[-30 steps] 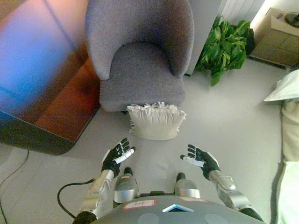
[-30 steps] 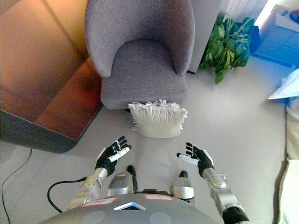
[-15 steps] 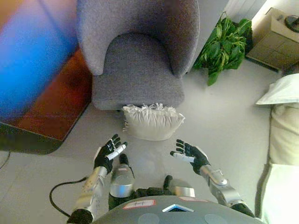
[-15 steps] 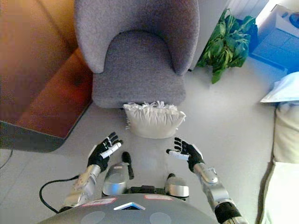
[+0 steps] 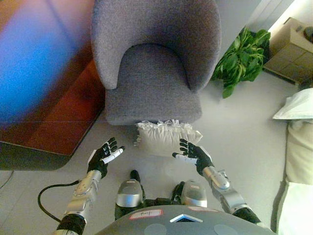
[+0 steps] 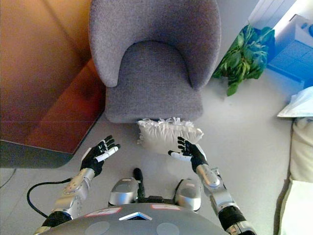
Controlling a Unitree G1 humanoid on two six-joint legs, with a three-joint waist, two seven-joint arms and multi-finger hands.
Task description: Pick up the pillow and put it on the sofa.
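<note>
A cream pillow [image 5: 161,138] with a fringed top edge stands on the floor, leaning against the front of the grey armchair [image 5: 154,73]. My right hand [image 5: 191,152] is open, fingers spread, just at the pillow's lower right corner. Out to the pillow's left, my left hand [image 5: 102,155] is open too, palm turned inward, a short gap away from the pillow. Neither hand holds anything. The armchair's seat [image 6: 154,73] has nothing on it.
A dark reddish-brown board or low table [image 5: 44,112] lies at the left. A green potted plant [image 5: 242,58] stands right of the armchair. A cardboard box [image 5: 291,41] sits at the top right, and white and cream bedding [image 5: 298,127] lies along the right edge.
The camera has shifted. Both hands have moved forward, the left one out to the left, the right one toward the pillow; the right hand now reaches its lower right corner. The pillow has not moved.
</note>
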